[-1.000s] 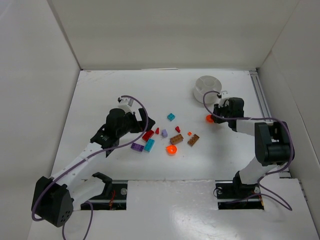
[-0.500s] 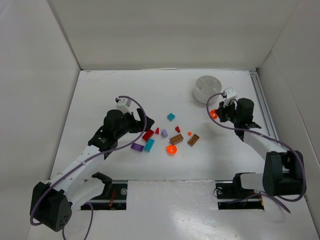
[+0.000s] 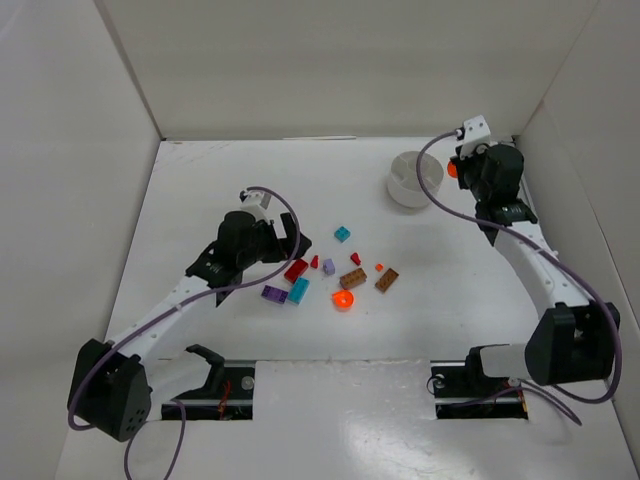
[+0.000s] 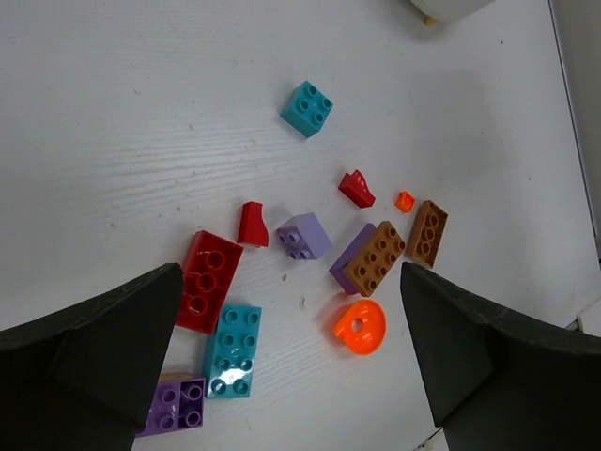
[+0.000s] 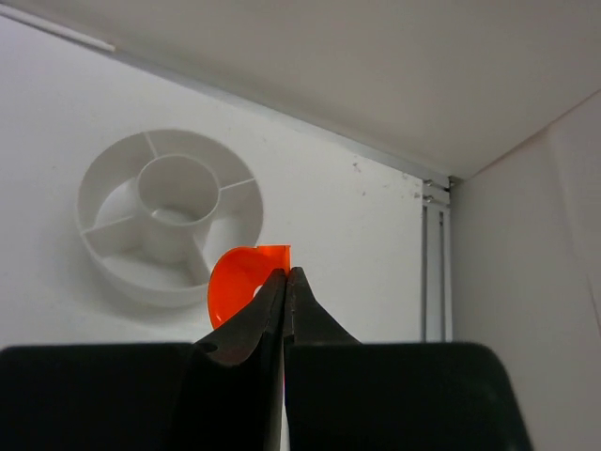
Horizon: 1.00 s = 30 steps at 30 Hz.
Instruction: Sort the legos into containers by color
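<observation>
My right gripper (image 3: 456, 170) is shut on an orange round lego piece (image 5: 239, 280) and holds it in the air just right of the round white tub (image 3: 414, 180), whose wedge compartments (image 5: 111, 202) look empty in the right wrist view. My left gripper (image 3: 296, 243) is open above the pile of legos: a red brick (image 4: 207, 280), a teal brick (image 4: 233, 349), a purple brick (image 4: 176, 405), a lilac brick (image 4: 303, 235), a brown brick (image 4: 377, 257), an orange ring (image 4: 359, 326) and a small teal cube (image 4: 307, 107).
White walls enclose the table on three sides. A metal rail (image 3: 520, 185) runs along the right edge beside the tub. Both arm bases sit at the near edge.
My right gripper has lifted the orange piece from the table and carried it up and back to the right side of the tub. My left gripper stayed in place over the pile.
</observation>
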### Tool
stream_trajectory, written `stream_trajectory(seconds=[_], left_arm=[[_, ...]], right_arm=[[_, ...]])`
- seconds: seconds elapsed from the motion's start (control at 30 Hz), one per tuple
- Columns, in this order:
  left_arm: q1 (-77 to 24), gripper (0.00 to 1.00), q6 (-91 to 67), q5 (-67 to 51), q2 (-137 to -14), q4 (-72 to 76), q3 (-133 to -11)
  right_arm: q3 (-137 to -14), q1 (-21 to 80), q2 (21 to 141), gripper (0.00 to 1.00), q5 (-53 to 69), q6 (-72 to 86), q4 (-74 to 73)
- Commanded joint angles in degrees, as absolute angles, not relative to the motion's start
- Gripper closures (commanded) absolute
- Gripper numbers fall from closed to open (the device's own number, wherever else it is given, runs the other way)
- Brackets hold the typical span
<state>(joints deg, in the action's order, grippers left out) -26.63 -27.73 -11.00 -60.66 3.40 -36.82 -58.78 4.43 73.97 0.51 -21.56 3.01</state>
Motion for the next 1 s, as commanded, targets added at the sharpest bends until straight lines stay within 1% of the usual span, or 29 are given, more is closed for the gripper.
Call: stream_trajectory(seconds=[0.0, 0.13, 0.2, 0.37, 0.47, 0.67, 0.97], left_arm=[[-26.9, 0.0, -26.7, -10.4, -60.7, 5.0, -40.1], [-26.9, 0.0, -26.7, -10.9, -64.0, 5.7, -41.1], [-26.9, 0.0, -26.7, -11.4, -64.9, 5.2, -42.3], [-27.4, 0.0, -26.7, -11.4, -66.8, 4.7, -42.3], [-29.4, 0.0, -26.7, -9.9, -67.6, 4.1, -42.9], [-33.9, 0.0, -26.7, -8.4, -70.0, 2.9, -44.0], [-41.9, 0.0, -27.9, -3.6, -72.5, 1.2, -44.6]], right_arm=[[-65.0, 6.1, 80.1, 1.0, -7.6, -23.9, 1.1], [-69.9, 8.4, 86.1, 1.0, -11.0, -23.9, 0.6], [-71.5, 9.1, 88.2, 1.0, -14.8, -23.4, 0.6], [-75.9, 10.3, 95.4, 1.0, -16.0, -22.2, 0.6], [-77.6, 11.5, 98.8, 1.0, -17.9, -21.5, 0.1], [-80.3, 11.5, 101.7, 1.0, -21.1, -20.3, -0.6], [-84.0, 11.0, 106.9, 1.0, -21.1, -19.8, -1.2]])
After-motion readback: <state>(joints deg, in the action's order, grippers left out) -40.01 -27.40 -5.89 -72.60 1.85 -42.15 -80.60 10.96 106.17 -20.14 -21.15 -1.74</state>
